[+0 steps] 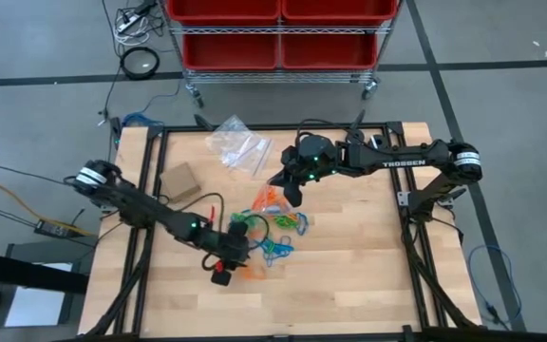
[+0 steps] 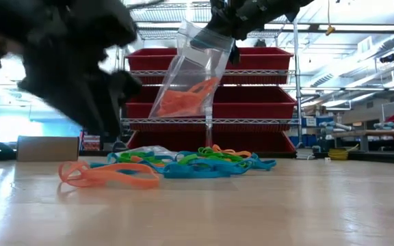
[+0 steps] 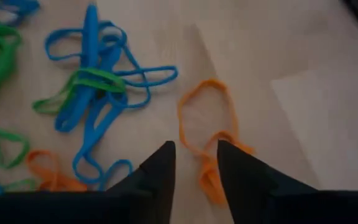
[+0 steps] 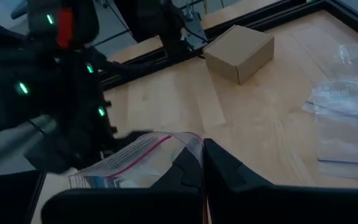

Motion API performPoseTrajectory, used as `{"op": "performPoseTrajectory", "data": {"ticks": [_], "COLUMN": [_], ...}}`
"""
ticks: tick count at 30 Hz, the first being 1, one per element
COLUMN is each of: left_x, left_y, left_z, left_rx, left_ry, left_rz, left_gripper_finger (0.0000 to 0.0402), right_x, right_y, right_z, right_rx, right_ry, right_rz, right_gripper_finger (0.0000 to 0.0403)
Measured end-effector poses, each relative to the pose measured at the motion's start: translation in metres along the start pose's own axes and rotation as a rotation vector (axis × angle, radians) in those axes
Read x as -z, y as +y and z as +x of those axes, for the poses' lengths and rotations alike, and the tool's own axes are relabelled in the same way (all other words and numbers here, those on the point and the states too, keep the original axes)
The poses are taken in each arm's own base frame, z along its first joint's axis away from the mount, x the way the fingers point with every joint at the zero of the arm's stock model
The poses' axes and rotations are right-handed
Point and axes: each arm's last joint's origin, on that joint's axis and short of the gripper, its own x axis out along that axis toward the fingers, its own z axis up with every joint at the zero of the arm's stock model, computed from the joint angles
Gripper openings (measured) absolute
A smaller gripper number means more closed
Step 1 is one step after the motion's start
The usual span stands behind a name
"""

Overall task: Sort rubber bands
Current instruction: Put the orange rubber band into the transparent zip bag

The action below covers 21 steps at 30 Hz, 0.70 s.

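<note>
Left pincer (image 3: 194, 155): fingers spread, poised over thin orange rubber bands (image 3: 207, 134) on the pale wooden table (image 1: 349, 275); advise straddling one strand before closing. Right pincer (image 4: 202, 163): pinching clear zip bag (image 2: 193, 78), aloft above the pile.

A clear bag (image 2: 195, 78) of orange bands hangs above the rubber bands (image 2: 183, 164) on the table (image 2: 252, 212).

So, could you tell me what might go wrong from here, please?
The left claw stands open over an orange band beside the tangled blue and green bands, so it may miss or snag a neighbour. The right claw pinches only the bag by its top edge, and the bag could slip.
</note>
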Motion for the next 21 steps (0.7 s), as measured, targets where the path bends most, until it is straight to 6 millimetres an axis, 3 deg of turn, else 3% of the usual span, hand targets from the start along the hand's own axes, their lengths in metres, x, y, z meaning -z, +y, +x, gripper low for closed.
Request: {"op": "performPoseTrajectory", "data": {"ticks": [10, 13, 16, 21], "left_x": [0.01, 0.007, 0.005, 0.003], "left_y": [0.008, 0.009, 0.008, 0.008], "left_z": [0.047, 0.05, 0.048, 0.041], "left_rx": [0.004, 0.041, 0.062, 0.044], "left_ry": [0.01, 0.004, 0.005, 0.01], "left_rz": [-0.069, -0.071, -0.028, 0.027], "left_gripper_finger": [0.0141, 0.0105, 0.0027, 0.0006], "right_x": [0.0, 0.0, 0.0, 0.0], "right_y": [0.0, 0.0, 0.0, 0.0], "right_z": [0.0, 0.0, 0.0, 0.0], "right_rx": [0.0, 0.0, 0.0, -0.001], "right_ry": [0.0, 0.001, 0.001, 0.001], "right_rz": [-0.004, -0.004, -0.004, -0.005], "right_gripper_finger": [0.0, 0.0, 0.0, 0.0]}}
